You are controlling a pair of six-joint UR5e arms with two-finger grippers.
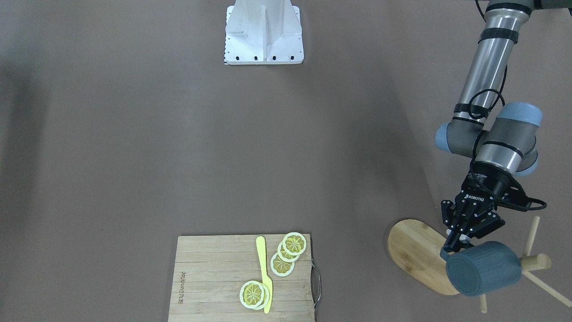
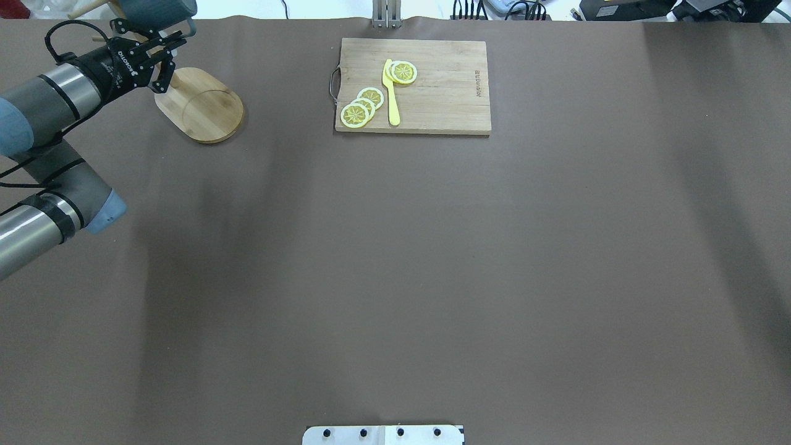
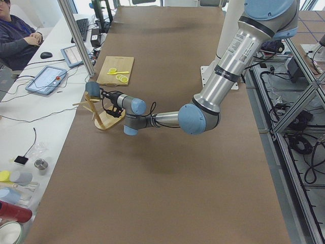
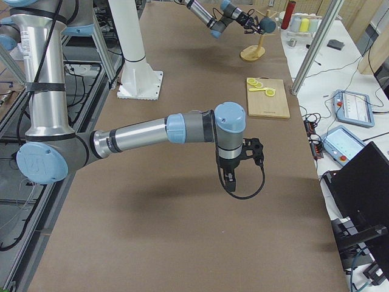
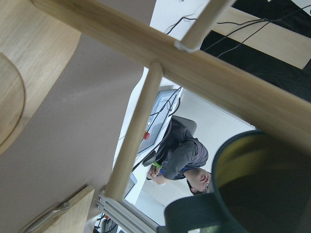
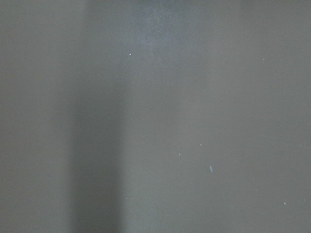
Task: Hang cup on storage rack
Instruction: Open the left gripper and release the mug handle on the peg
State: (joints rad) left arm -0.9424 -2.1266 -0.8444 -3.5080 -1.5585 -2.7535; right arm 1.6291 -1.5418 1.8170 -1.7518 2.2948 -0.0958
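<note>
— Front-facing camera first: where was the cup?
— The cup [image 1: 485, 268] hung at 4 o'clock in the frame, tipped on its side above the storage rack [image 1: 415, 255]. The rack's post poked out at the cup's 3 o'clock. The left gripper [image 1: 455, 243] had its fingers pinched narrow on the cup's handle side, at the cup's 10 o'clock. A cutting board [image 1: 201, 277] with lemon slices [image 1: 290, 250] and a yellow knife [image 1: 264, 277] lay at 6 o'clock.
— Overhead?
— The cup [image 2: 157, 9] was at the 10 o'clock corner, partly cut off by the edge. The rack's oval base [image 2: 201, 108] was at its 5 o'clock.
— The side cameras?
— From the left end, the cup [image 3: 92, 89] was up among the pegs. From the right end, the right gripper [image 4: 230, 179] hung over the table mid-frame, well apart from the cup. I could not tell whether it was wide or narrow.
— The wrists?
— Left wrist: the cup's yellowish mouth [image 5: 262, 189] was at 4 o'clock, just under the post, with a person [image 5: 182, 155] behind it. Right wrist: only the table [image 6: 155, 116].
</note>
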